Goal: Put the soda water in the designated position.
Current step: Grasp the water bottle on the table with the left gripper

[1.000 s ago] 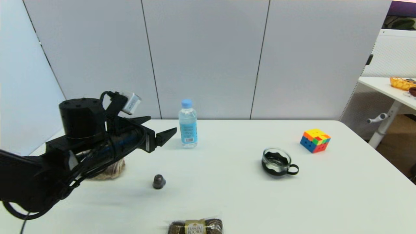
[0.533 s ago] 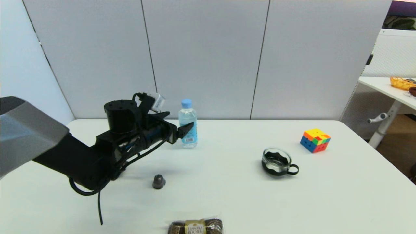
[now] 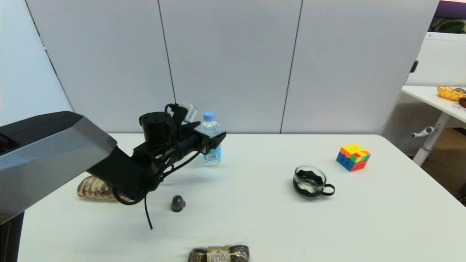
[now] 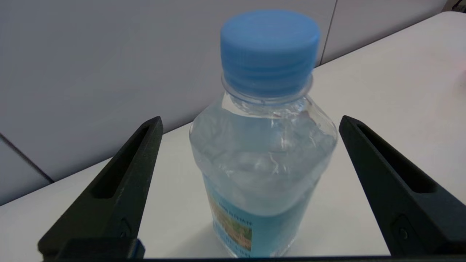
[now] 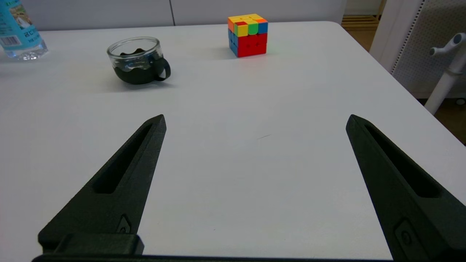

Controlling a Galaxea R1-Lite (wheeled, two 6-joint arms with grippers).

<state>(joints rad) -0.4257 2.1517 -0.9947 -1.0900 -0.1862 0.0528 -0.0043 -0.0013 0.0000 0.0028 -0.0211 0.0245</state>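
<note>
Two black fingers of the left gripper (image 4: 249, 123) stand wide apart, one on each side of the soda water (image 4: 260, 145), and neither finger touches it. The soda water (image 3: 210, 142) stands upright near the back edge of the white table (image 3: 255, 218), close to the grey wall. It has a light-blue cap and a blue label with a barcode; the small words on the label are too tiny to read. In the head view the left gripper (image 3: 214, 140) reaches in from the left and covers part of the bottle. The right gripper (image 5: 255, 120) hangs low over a bare part of the table with its fingers spread wide and nothing between them. A glass cup (image 3: 310, 181) in a black holder sits to the right of the bottle, well apart from it. A colourful puzzle cube (image 3: 352, 157) sits farther right. A small dark cone-shaped thing (image 3: 178, 203) rests nearer the front. A pack of round chocolates (image 3: 219, 254) lies at the front edge, and its gold sticker reads "Ferrero Rocher". A striped shell-like thing (image 3: 91, 188) lies at the left, partly hidden by the arm.
</note>
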